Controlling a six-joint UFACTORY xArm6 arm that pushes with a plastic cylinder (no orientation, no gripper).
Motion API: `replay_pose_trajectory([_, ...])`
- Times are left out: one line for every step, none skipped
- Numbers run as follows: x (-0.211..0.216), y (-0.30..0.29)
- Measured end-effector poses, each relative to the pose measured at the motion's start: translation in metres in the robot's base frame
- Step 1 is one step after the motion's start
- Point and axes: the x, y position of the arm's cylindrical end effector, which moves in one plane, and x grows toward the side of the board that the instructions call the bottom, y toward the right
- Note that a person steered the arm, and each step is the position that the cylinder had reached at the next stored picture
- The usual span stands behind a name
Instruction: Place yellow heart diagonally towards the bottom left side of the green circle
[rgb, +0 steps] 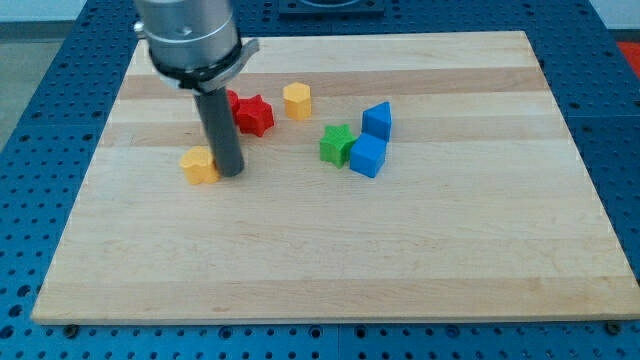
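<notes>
So my tip is sitting right up against the view's right side of a yellow block, which looks like the yellow heart, though its shape is kinda hard to make out from this angle. There's no hand or claw to speak of here, just the plain dark rod, so nothing is being grasped; the rod is only touching or nearly touching the block's side. That yellow block is lying toward the view's left part of the wooden board, below and left of the red pieces. Just behind the rod a red block is peeking out, partly hidden, and a red star is resting right beside it. A second yellow block, hexagon-ish, is sitting just to the right of the star. Further right, a green star-shaped block is touching a blue cube, with another blue block sitting just above that one. I'm not seeing a green circle anywhere in the view.
</notes>
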Motion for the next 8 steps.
replay_pose_trajectory([0.018,-0.012])
replay_pose_trajectory([0.033,0.014])
replay_pose_trajectory([0.035,0.062])
replay_pose_trajectory([-0.018,0.071])
replay_pose_trajectory([-0.031,0.072])
replay_pose_trajectory([-0.037,0.089])
replay_pose_trajectory([0.018,0.104])
replay_pose_trajectory([0.035,0.118])
